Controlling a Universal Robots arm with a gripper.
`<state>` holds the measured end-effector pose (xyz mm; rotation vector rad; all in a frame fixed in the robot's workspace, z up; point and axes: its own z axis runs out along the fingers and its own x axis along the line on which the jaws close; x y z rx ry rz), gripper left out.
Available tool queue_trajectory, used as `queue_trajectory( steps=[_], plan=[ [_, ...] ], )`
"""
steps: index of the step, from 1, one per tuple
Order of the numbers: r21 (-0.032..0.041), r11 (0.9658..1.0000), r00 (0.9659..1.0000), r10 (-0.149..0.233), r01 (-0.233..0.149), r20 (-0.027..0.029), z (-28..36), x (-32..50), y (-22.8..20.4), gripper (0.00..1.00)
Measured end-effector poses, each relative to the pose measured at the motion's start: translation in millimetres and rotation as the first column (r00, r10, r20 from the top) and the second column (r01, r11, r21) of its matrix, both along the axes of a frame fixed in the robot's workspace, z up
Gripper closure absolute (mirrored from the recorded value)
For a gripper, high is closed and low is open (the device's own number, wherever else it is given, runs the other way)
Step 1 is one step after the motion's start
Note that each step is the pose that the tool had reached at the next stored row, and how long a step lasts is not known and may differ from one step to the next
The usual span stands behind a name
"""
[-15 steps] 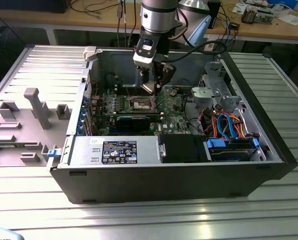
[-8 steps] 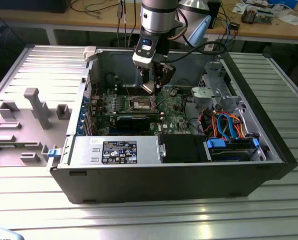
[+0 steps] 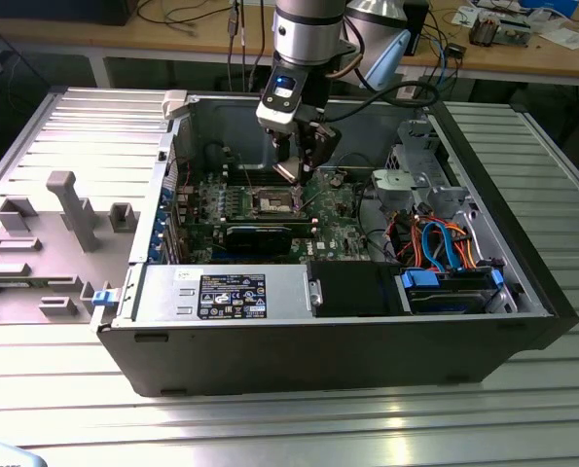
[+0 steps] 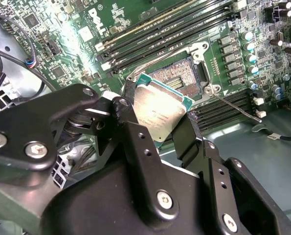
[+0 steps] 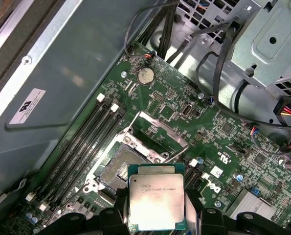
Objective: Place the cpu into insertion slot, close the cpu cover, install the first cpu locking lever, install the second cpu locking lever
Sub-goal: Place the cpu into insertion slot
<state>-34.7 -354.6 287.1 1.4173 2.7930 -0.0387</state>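
Observation:
My gripper (image 3: pixel 297 173) hangs inside the open computer case, just above the green motherboard (image 3: pixel 333 209). It is shut on the cpu (image 4: pixel 160 110), a flat square chip with a silvery-grey top, held by its edges between the two black fingers (image 4: pixel 130 129). The insertion slot (image 5: pixel 120 169) lies uncovered, dark-centred with a metal rim, close under and beside the cpu (image 5: pixel 156 203). The cpu cover (image 5: pixel 157 137), a silvery frame, stands swung open at the slot's far side. A thin locking lever (image 4: pixel 233 105) sticks out, unlatched, next to the insertion slot (image 4: pixel 182 78).
Long memory slots (image 4: pixel 155 32) flank the socket on both sides. A black card (image 3: pixel 260 233), the power supply (image 3: pixel 221 292) and a drive cage with blue and orange cables (image 3: pixel 445 248) crowd the case. Grey plastic fixtures (image 3: pixel 65 209) stand on the table at the exterior view's left.

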Motion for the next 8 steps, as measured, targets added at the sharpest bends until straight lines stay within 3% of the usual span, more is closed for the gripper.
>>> queue_trajectory(
  steps=[8],
  plan=[
    [-0.0003, 0.9999, 0.9999, -0.014, 0.014, 0.0, -0.6, 0.0, 0.0, 0.45]
  ],
)
